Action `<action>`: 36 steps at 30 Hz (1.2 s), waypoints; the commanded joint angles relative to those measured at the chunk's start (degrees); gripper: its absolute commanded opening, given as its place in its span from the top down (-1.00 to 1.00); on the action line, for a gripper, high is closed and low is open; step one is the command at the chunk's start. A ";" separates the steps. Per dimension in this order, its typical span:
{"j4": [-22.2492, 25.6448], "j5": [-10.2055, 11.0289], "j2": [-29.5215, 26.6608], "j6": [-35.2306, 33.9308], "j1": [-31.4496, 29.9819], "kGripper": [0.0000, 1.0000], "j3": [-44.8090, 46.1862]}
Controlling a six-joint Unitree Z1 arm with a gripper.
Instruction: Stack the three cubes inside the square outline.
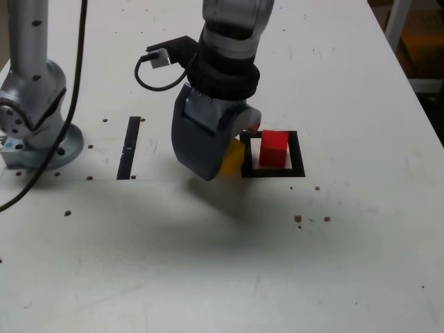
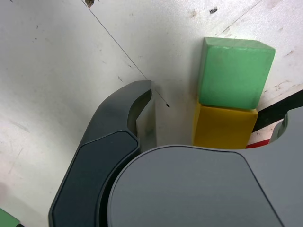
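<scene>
The robot's grey two-fingered hand (image 1: 220, 156) is seen lowered to the white table (image 1: 208, 277) with its jaws spread wide, nothing being pinched between them. Just beyond it, a small solid yellow cube (image 2: 223, 126) is found touching a small solid green cube (image 2: 234, 72) in the wrist view, both lying on the table between the spread jaws. At the exterior view's right, a small solid red cube (image 1: 273, 149) is seen resting inside the thick black square outline (image 1: 297, 154), while a thin black strip (image 1: 129, 147) is seen at that view's left.
</scene>
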 commanded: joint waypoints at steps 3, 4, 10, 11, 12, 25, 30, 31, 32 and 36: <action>-0.82 0.21 0.52 0.11 0.27 -0.89 0.67; -1.71 0.08 0.64 0.34 0.30 -0.89 1.15; -6.80 -0.92 1.91 1.25 0.30 -0.90 3.48; -6.99 -0.92 2.03 1.25 0.30 -0.90 3.47; -7.05 -0.88 2.18 1.24 0.30 -0.90 3.32; -7.44 1.13 2.24 0.90 0.37 -0.97 3.44; -7.22 0.71 1.42 1.26 1.31 -0.82 4.52; -7.10 0.59 1.27 1.35 1.56 -0.77 4.68; -6.97 0.48 1.12 1.42 1.76 -0.73 4.82; -6.59 0.14 0.71 1.44 2.05 -0.49 5.22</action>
